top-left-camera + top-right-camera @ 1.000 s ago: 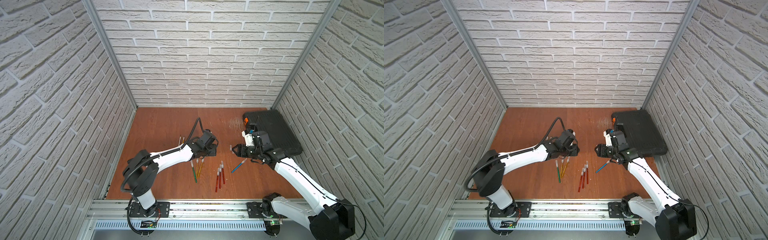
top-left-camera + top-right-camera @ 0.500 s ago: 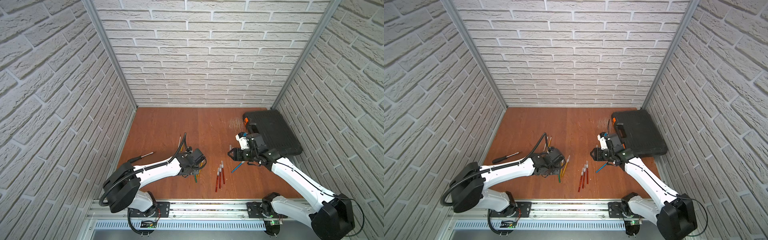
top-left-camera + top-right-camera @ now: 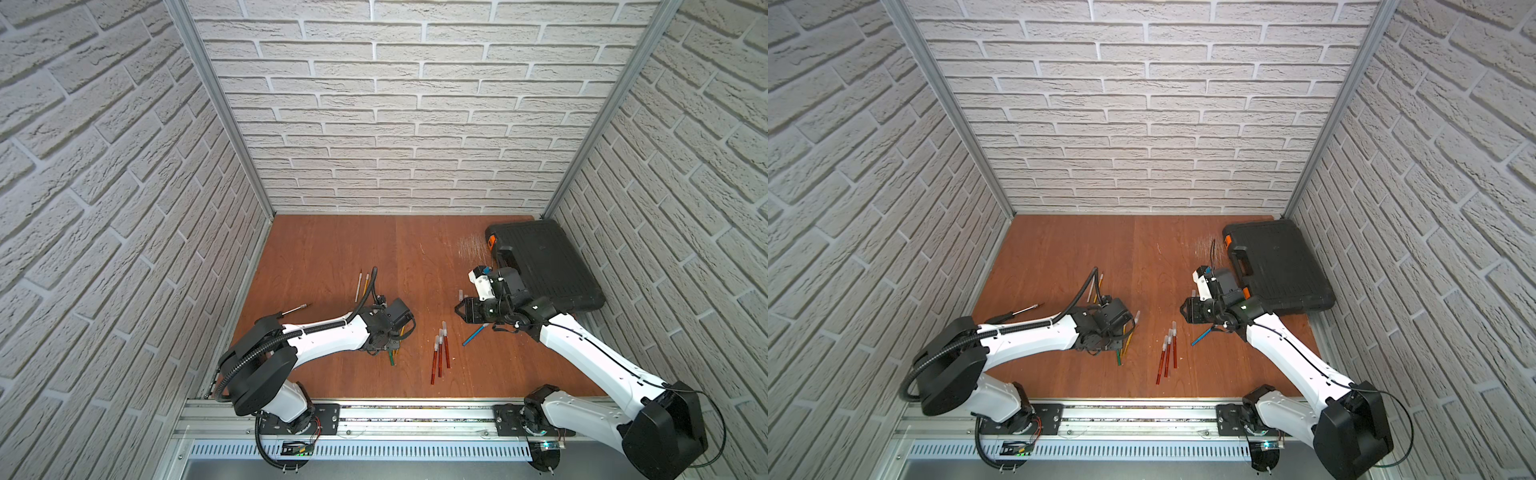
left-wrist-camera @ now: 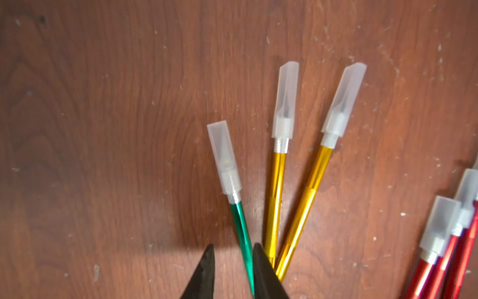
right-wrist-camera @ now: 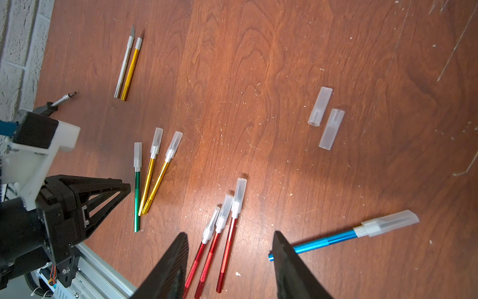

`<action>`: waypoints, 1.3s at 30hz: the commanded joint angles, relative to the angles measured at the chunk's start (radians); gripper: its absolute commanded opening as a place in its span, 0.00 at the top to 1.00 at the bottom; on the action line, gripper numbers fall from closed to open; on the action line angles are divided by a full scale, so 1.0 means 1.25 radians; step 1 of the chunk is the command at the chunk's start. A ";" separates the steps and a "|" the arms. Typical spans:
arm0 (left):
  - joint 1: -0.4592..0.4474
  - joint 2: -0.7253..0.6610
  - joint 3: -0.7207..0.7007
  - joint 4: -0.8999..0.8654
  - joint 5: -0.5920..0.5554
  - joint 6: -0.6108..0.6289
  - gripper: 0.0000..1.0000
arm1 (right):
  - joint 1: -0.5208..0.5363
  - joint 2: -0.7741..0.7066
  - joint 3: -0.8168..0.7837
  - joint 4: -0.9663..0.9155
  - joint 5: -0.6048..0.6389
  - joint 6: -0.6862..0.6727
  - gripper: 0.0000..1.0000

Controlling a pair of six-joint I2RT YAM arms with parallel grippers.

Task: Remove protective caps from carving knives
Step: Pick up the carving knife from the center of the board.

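My left gripper (image 4: 232, 248) is open by a narrow gap, low over the table. It straddles the handle of a green carving knife (image 4: 241, 227), which lies against one fingertip and wears a whitish protective cap (image 4: 222, 152). Two capped gold knives (image 4: 278, 181) lie beside it. My right gripper (image 5: 230, 234) hangs open and empty above three capped red knives (image 5: 227, 246). A capped blue knife (image 5: 328, 239) lies by one finger. Two loose caps (image 5: 320, 106) rest farther back. Bare-bladed silver and gold knives (image 5: 124, 67) lie at the back left. In a top view the left gripper (image 3: 384, 347) hides the green knife's cap.
A closed black case (image 3: 548, 266) with orange latches fills the back right corner, close behind my right wrist. A black-handled screwdriver (image 3: 293, 309) lies near the left wall. Brick walls enclose three sides and a metal rail (image 3: 374, 411) runs along the front.
My left arm swung from the middle of the table toward the front and left and came down over the green knife. My right gripper drifted slightly forward and left and narrowed a little.
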 commanded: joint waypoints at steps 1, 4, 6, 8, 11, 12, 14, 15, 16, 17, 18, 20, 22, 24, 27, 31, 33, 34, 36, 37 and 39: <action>0.011 0.014 -0.013 0.031 0.015 0.003 0.73 | 0.007 0.007 0.011 0.007 0.009 -0.007 0.47; 0.012 0.025 -0.014 0.026 0.015 0.003 0.74 | 0.010 0.011 0.011 0.012 0.007 -0.004 0.48; 0.012 0.032 -0.017 0.025 0.015 0.002 0.75 | 0.011 0.013 0.012 0.014 0.009 -0.003 0.47; 0.013 0.041 -0.017 0.027 0.017 0.002 0.76 | 0.014 0.016 0.012 0.017 0.009 -0.002 0.48; 0.013 0.049 -0.019 0.032 0.021 0.000 0.77 | 0.014 0.016 0.011 0.018 0.011 -0.002 0.48; 0.012 0.052 -0.019 0.032 0.021 0.001 0.77 | 0.014 0.016 0.011 0.018 0.012 -0.001 0.48; 0.012 0.057 -0.017 0.022 0.022 0.003 0.78 | 0.015 0.015 0.009 0.018 0.015 -0.001 0.48; 0.013 0.061 -0.015 0.016 0.022 0.006 0.79 | 0.015 0.016 0.008 0.018 0.015 -0.001 0.48; 0.012 0.065 -0.014 0.009 0.022 0.008 0.80 | 0.016 0.016 0.006 0.018 0.017 -0.001 0.48; 0.012 0.069 -0.013 0.000 0.021 0.011 0.81 | 0.015 0.015 0.004 0.018 0.018 -0.001 0.48; 0.013 0.073 -0.012 -0.010 0.020 0.015 0.82 | 0.016 0.015 0.003 0.019 0.019 -0.001 0.48; 0.012 0.084 -0.009 -0.029 0.018 0.019 0.83 | 0.016 0.015 0.001 0.020 0.020 -0.001 0.48; 0.012 0.098 -0.007 -0.044 0.021 0.025 0.86 | 0.017 0.013 0.001 0.022 0.017 0.000 0.48; 0.012 0.108 -0.006 -0.051 0.017 0.025 0.89 | 0.017 0.015 0.001 0.024 0.012 0.004 0.48; 0.011 0.097 -0.015 -0.035 0.012 0.022 0.92 | 0.018 0.012 -0.002 0.041 -0.016 0.018 0.48; 0.004 0.034 -0.024 -0.002 -0.013 0.044 0.95 | 0.026 0.006 -0.013 0.074 -0.048 0.061 0.48; 0.002 -0.020 -0.037 0.053 -0.003 0.083 0.96 | 0.037 0.008 -0.019 0.105 -0.069 0.094 0.49; 0.002 -0.045 -0.043 0.084 0.005 0.095 0.95 | 0.044 0.010 -0.022 0.122 -0.078 0.109 0.49; 0.003 -0.100 -0.057 0.150 0.036 0.128 0.95 | 0.057 0.019 -0.029 0.168 -0.094 0.149 0.50; 0.004 -0.118 -0.059 0.170 0.046 0.140 0.94 | 0.061 0.026 -0.031 0.188 -0.101 0.167 0.51; 0.009 -0.149 -0.063 0.203 0.080 0.171 0.94 | 0.069 0.041 -0.039 0.243 -0.126 0.206 0.53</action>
